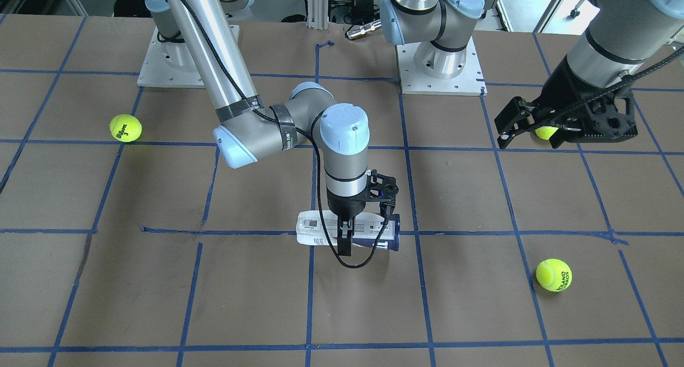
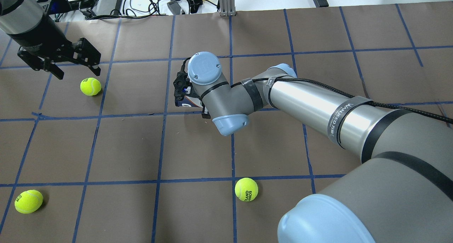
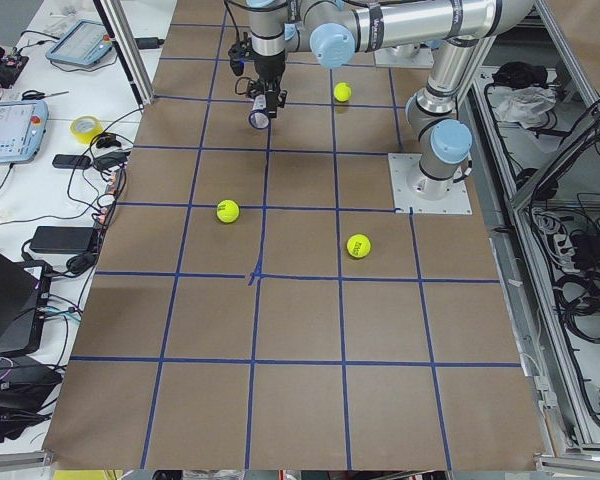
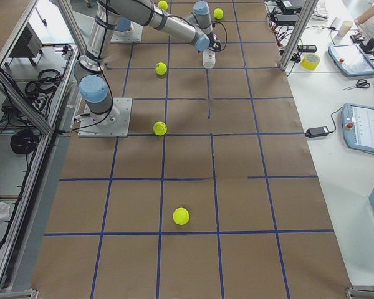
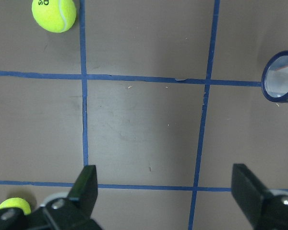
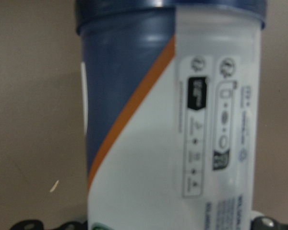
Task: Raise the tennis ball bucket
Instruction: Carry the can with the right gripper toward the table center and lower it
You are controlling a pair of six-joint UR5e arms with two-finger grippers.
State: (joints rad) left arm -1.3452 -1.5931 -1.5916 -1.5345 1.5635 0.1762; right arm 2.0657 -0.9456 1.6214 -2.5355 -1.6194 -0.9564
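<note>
Tennis ball bucket (image 1: 312, 231) — gripped crosswise in right claw (image 1: 345, 240).

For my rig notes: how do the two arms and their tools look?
The right arm and left arm are silver tubes with grey joints and pale blue caps; a black cable runs along each. The right tool and left tool are black, two-fingered.

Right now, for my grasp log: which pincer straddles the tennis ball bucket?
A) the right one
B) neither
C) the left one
A: the right pincer straddles the middle of the horizontal tennis ball bucket, while the left pincer hangs open, well apart from it.
</note>
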